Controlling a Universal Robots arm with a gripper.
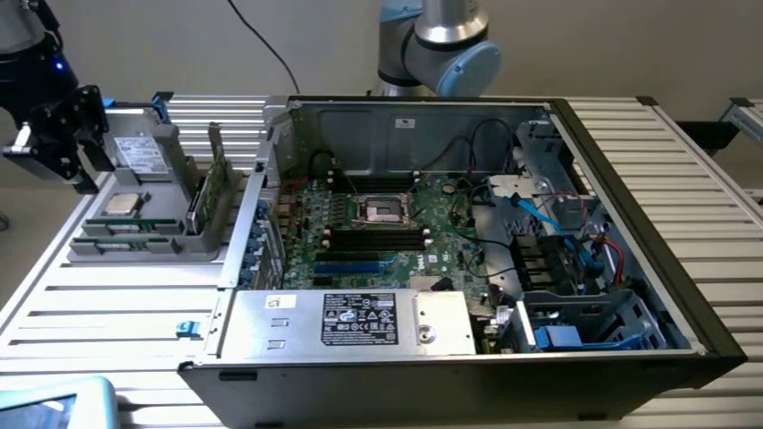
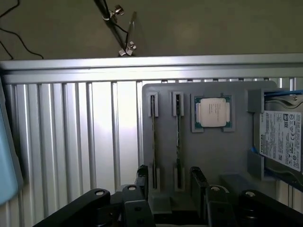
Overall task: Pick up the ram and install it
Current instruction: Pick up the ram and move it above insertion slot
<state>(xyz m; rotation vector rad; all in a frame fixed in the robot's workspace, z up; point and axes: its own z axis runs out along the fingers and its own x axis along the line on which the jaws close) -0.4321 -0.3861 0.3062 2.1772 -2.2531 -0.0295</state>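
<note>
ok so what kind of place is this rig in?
Looks like a robot PC-assembly bench: open computer case with motherboard exposed, grey parts tray holding ram sticks and a processor, slatted metal table.

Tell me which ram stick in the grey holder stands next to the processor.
The ram stick beside the silver processor; the other stick stands one slot further off, near the edge of the grey holder.

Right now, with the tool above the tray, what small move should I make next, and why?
I'd probably shift the tool sideways to centre it on one ram, the stick nearer the processor. The open jaws seem to line up around both sticks standing on edge in the gray tray, so descending from here might catch two.
</note>
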